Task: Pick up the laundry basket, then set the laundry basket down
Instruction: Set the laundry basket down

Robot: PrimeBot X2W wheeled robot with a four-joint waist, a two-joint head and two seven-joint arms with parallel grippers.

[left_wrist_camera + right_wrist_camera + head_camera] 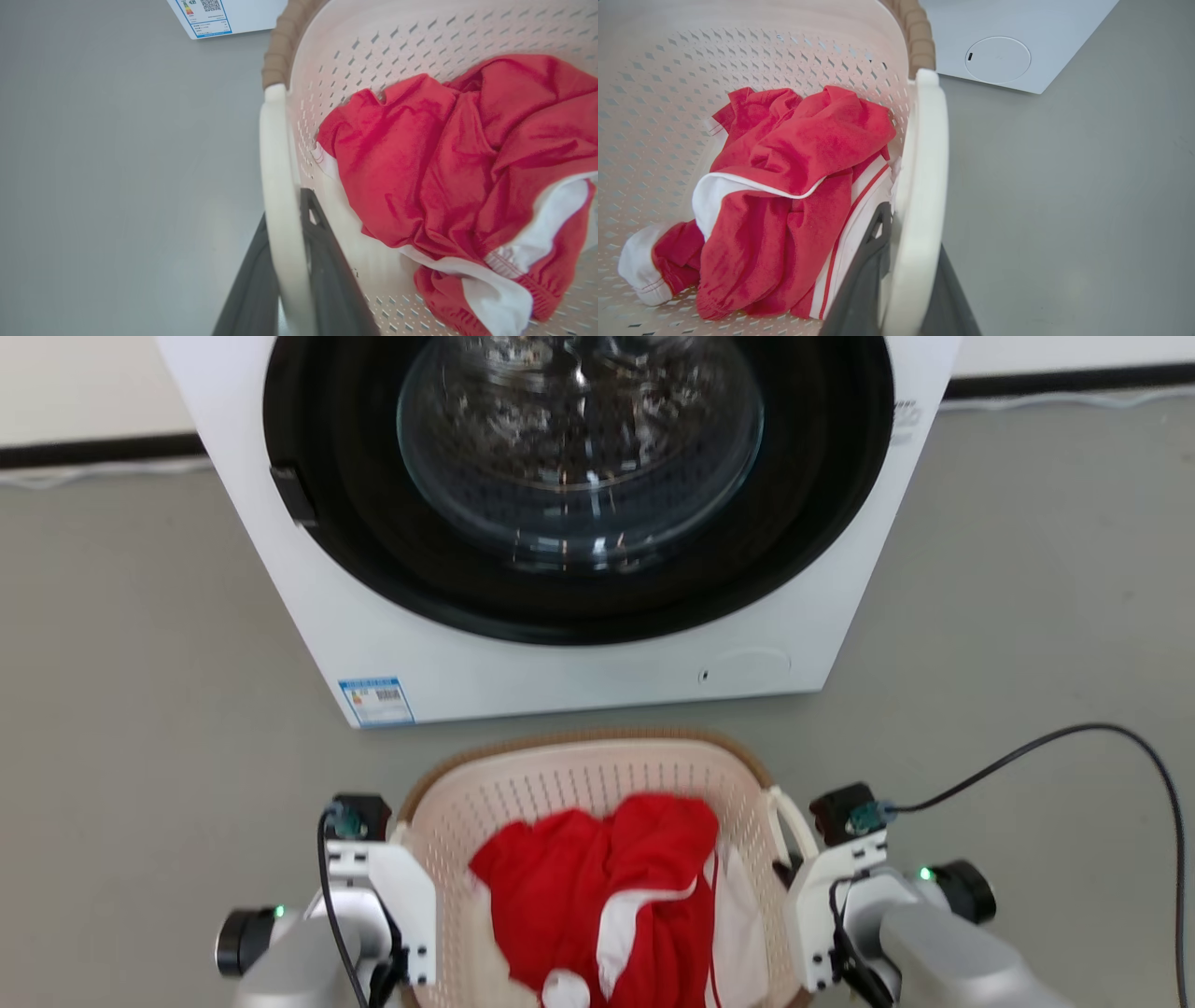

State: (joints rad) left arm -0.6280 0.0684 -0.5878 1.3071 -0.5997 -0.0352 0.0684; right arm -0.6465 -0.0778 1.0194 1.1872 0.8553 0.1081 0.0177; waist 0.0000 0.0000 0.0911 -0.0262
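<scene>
Grey floor (pixel 140 663) runs up to the washing machine (pixel 392 644); just in front of it is the laundry basket (pixel 579 784), red clothing (pixel 597 887) inside. Left gripper (pixel 286 210) is clamped on one white loop handle (pixel 275 154), right gripper (pixel 915 233) on the other handle (pixel 924 140) — the grasp looks made, so a level, even set-down seems next. Basket's base is cut off — touching floor or not, I cannot tell.

Head looks down; wrists close, sharing laundry basket (pixel 579 782).
</scene>
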